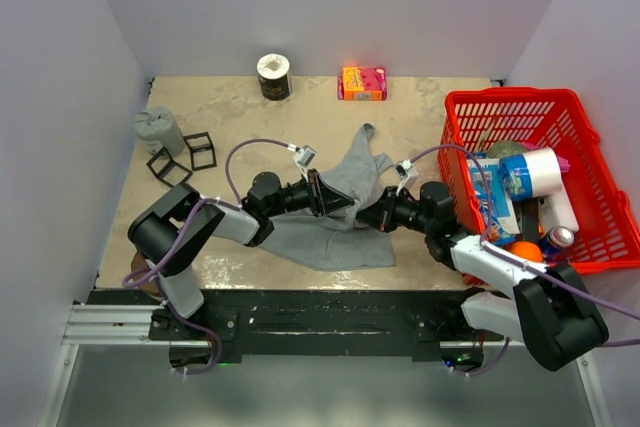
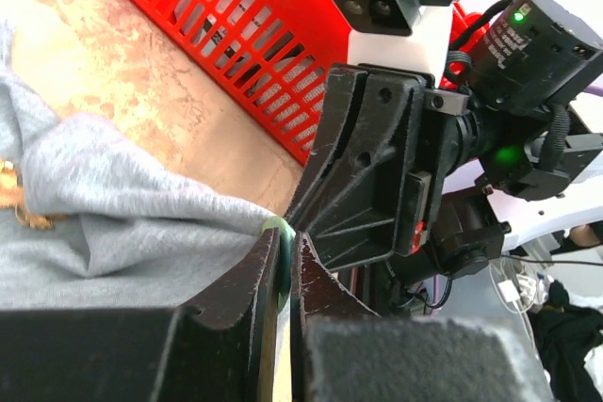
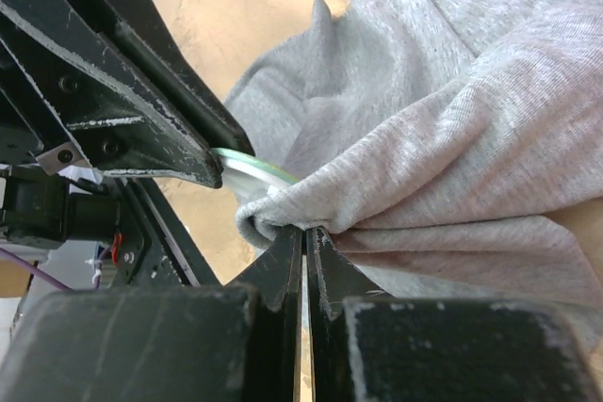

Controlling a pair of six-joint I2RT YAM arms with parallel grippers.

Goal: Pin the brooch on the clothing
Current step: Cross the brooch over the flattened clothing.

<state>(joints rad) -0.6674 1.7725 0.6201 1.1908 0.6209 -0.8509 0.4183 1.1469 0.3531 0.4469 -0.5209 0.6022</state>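
Both clenched: right tool on clothing fold, left tool on thin disc alongside.

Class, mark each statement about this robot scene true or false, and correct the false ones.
1. The right gripper is shut on a fold of the grey tank top. True.
2. The red basket is empty. False: it holds several items.
3. The tank top lies inside the basket. False: it lies on the table, between the arms.
4. The left gripper pinches a thin pale disc beside that fold. True.
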